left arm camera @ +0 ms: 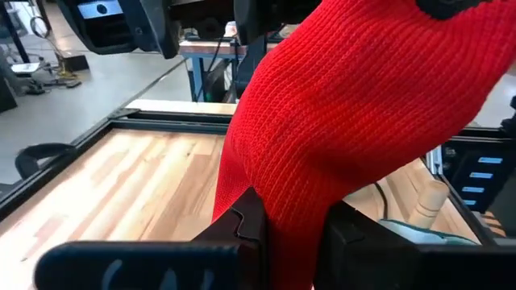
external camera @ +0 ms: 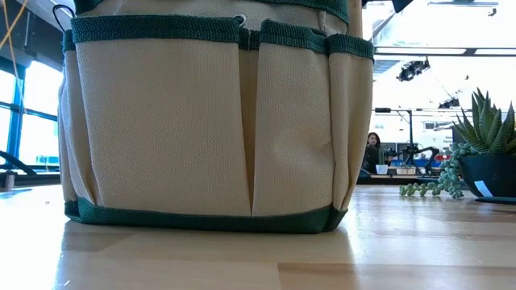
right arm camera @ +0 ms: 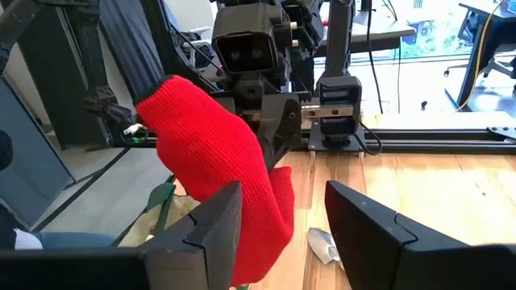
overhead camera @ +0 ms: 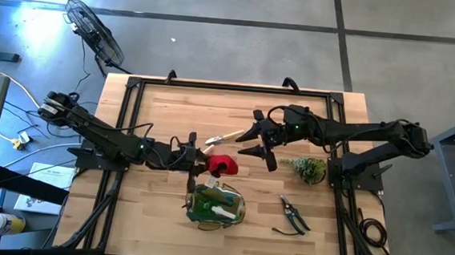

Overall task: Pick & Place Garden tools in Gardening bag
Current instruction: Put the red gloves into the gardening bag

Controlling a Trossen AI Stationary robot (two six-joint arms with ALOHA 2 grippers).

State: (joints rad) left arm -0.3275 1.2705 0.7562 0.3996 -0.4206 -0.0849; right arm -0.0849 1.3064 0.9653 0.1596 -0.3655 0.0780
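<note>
Past the right gripper (right arm camera: pixel 282 221), whose dark jaws stand apart, a red knitted glove (right arm camera: pixel 214 173) hangs pinched in the other arm's gripper (right arm camera: pixel 270 133) above the wooden desk (right arm camera: pixel 435 181), with a metal tool head (right arm camera: pixel 324 244) lying on the wood below.

Looks like a robotics lab or workshop. Bare concrete floor (overhead camera: pixel 242 32), cables lying around, and a floor fan (overhead camera: pixel 96 34). A framed wooden table (overhead camera: pixel 172 116) sits between two mounted arms.
</note>
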